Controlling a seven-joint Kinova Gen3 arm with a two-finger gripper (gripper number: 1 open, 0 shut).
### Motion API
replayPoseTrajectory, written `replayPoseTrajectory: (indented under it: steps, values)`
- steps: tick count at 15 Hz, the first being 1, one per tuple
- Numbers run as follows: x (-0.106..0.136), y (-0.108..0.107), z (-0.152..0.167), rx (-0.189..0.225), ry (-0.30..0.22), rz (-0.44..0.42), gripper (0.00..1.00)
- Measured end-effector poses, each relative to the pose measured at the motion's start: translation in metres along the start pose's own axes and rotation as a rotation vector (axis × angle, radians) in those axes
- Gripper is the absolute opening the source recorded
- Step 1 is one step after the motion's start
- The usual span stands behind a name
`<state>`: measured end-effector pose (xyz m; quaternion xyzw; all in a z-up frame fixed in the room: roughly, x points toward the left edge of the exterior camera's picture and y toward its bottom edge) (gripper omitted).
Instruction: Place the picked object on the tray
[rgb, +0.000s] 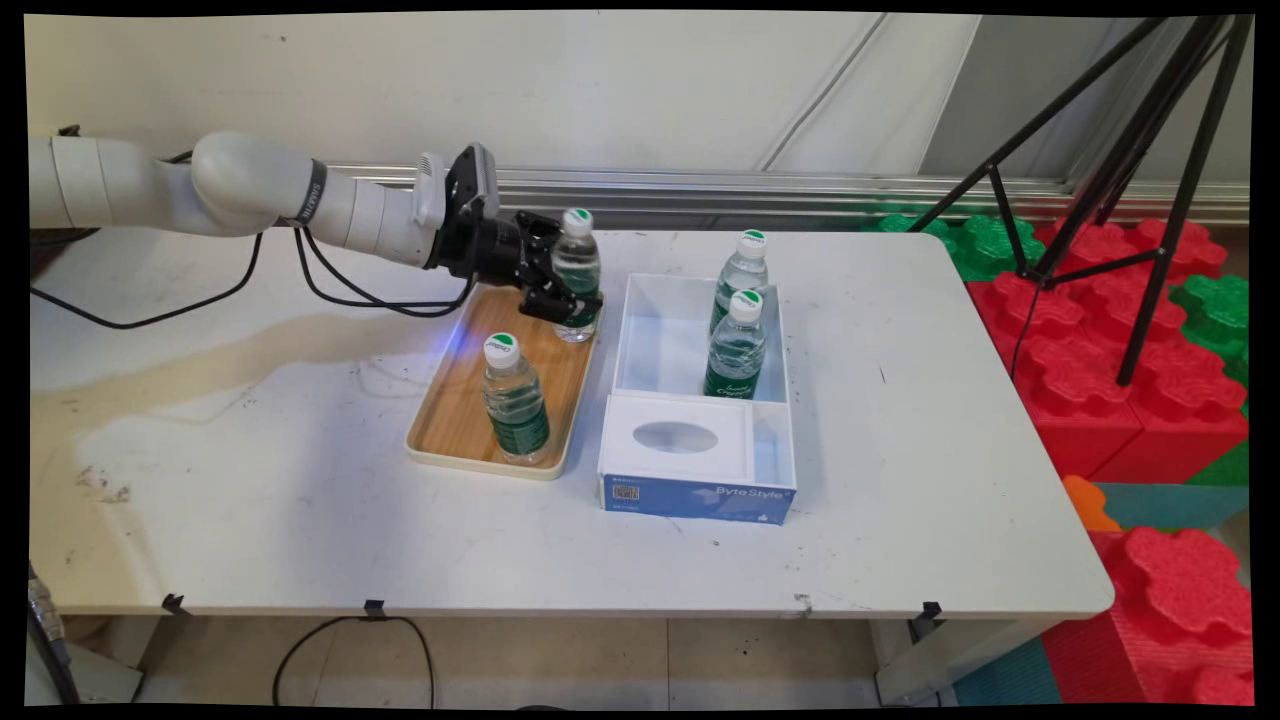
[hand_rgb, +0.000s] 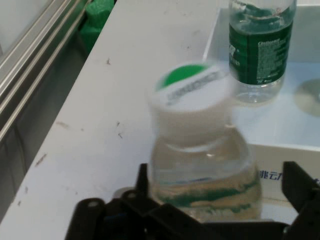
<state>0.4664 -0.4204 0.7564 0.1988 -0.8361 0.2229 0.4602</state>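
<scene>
My gripper (rgb: 570, 290) reaches in from the left and stands open around a clear water bottle (rgb: 577, 262) with a green label and a white cap, which stands upright at the far end of a wooden tray (rgb: 455, 400). In the hand view the bottle (hand_rgb: 192, 95) fills the space between the fingers (hand_rgb: 295, 182); the left one is at its side and a small gap shows on the right. A second such bottle (rgb: 515, 400) stands at the tray's near end.
Right of the tray sits a white open box (rgb: 650, 340) with a blue front and two more bottles (rgb: 735, 345) (rgb: 742, 268) inside; one bottle (hand_rgb: 260, 45) shows in the hand view. Black cables (rgb: 350, 290) hang from the arm. A tripod (rgb: 1150, 200) and red foam blocks (rgb: 1100, 330) stand off the table's right edge.
</scene>
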Motion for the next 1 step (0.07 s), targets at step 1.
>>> replayPoseTrajectory:
  steps: [1]
  values:
    - [0.0001, 0.0003, 0.0, 0.0, 0.0, -0.001, 1.0]
